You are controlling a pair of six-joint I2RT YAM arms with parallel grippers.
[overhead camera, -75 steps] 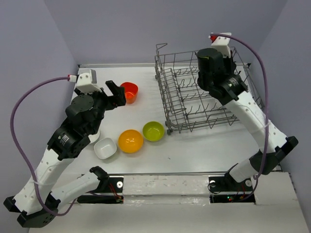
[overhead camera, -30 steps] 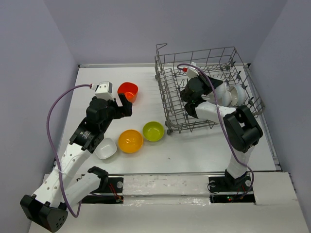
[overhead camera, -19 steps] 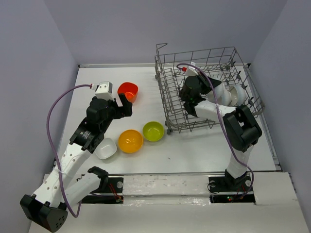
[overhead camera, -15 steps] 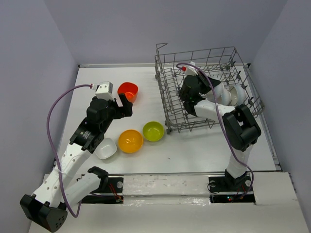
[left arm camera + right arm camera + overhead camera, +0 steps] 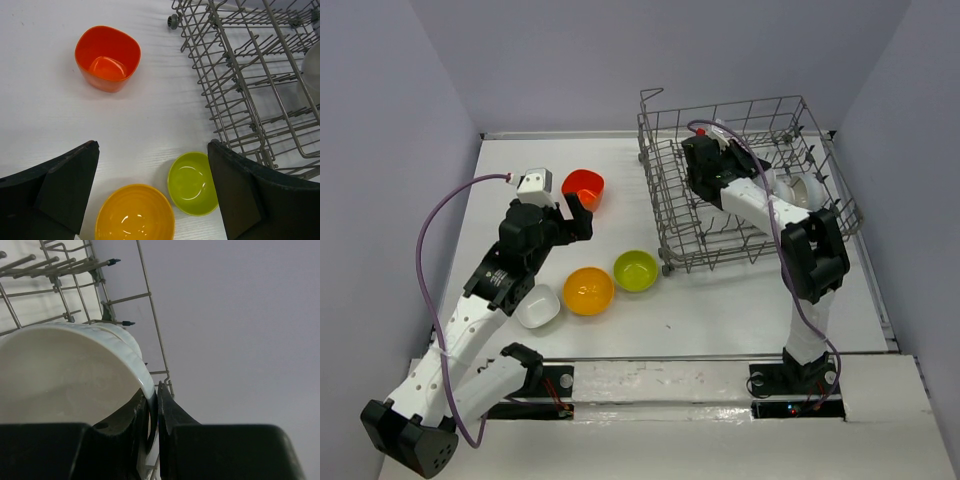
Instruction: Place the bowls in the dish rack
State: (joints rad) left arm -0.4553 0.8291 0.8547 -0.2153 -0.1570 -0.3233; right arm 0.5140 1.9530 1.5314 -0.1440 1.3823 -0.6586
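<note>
The right gripper [image 5: 153, 412], clamped on the white bowl [image 5: 65, 375], now sits lower in the dish rack [image 5: 740, 255] than before.

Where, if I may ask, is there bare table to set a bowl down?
Free: between the red-orange bowl and the grey wire dish rack, and the table in front of it. Crowded: lime green bowl, orange-yellow bowl, white bowl together.
</note>
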